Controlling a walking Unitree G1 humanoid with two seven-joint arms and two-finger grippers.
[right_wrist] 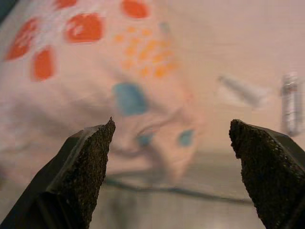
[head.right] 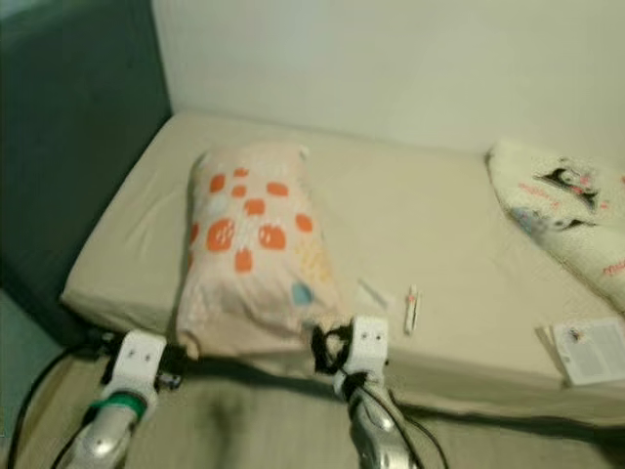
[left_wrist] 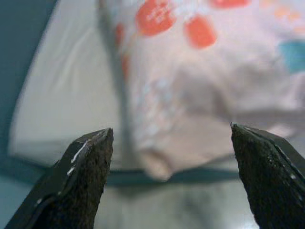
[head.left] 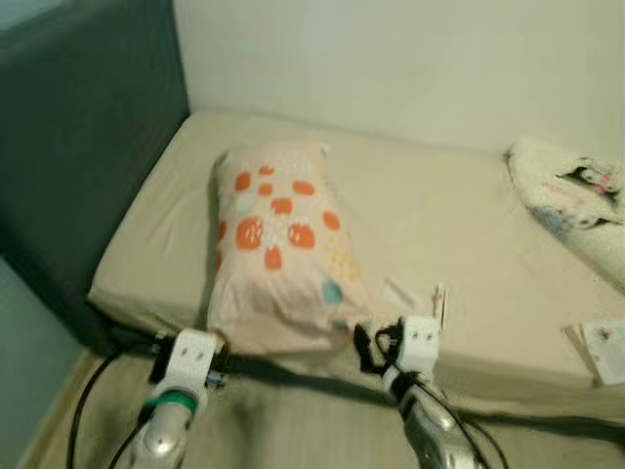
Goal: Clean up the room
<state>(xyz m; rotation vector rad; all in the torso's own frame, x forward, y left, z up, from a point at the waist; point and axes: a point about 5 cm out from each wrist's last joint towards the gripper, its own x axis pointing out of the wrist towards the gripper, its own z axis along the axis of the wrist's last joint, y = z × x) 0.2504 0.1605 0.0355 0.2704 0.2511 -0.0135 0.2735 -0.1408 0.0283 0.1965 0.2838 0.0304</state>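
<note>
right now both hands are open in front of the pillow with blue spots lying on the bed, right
Not quite: the pillow is mostly covered in orange spots, with a few small blue ones, as the left eye view shows. The rest holds: the left hand and right hand are both open in front of it, and it lies on the bed.

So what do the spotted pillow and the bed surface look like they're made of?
The pillow looks like soft matte printed fabric, probably cotton: it sags and creases at its near end. The bed seems covered by a plain beige cloth sheet, matte, with faint wrinkles; the blur leaves the weave unclear.
</note>
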